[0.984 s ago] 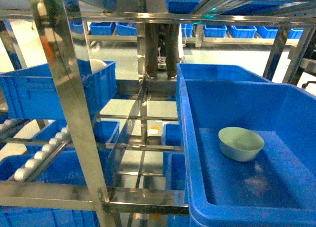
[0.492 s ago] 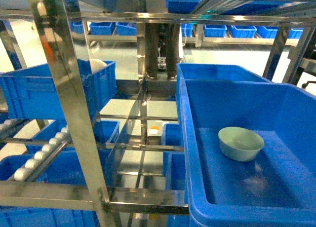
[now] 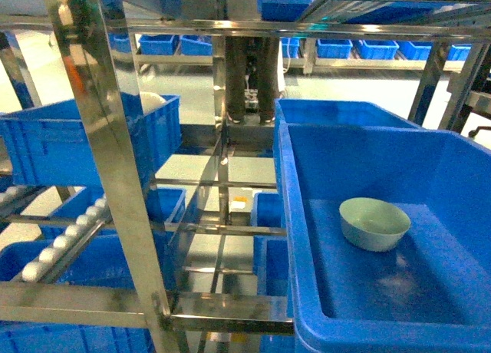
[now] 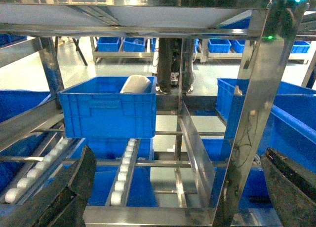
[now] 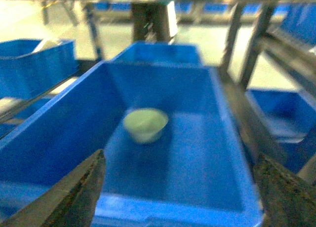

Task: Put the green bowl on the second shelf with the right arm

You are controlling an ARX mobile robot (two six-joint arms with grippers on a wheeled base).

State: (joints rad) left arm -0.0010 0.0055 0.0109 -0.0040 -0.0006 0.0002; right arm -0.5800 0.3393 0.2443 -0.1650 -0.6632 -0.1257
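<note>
Against the head pictures taken a second and half a second ago, we find almost nothing changed: the green bowl [image 3: 374, 223] sits at the same spot on the floor of the big blue crate [image 3: 307, 238], and the rack looks the same.

Going left to right in the head view, we see a smaller blue crate [image 3: 57, 146] on the left lane with a white object [image 3: 149, 101] showing over its rim, white rollers [image 3: 61, 242] below it, a shiny steel post [image 3: 115, 176], then the big crate on the right lane of the steel rack.

In the left wrist view, our left gripper [image 4: 177, 187] has its dark fingers [image 4: 74, 187] far apart at the lower corners, holding nothing and facing the smaller crate.

In the blurred right wrist view, our right gripper [image 5: 177, 187] is likewise spread wide and empty. The bowl stands upright beyond it, well apart from both fingertips [image 5: 81, 187], roughly centred between them and inside the crate.
</note>
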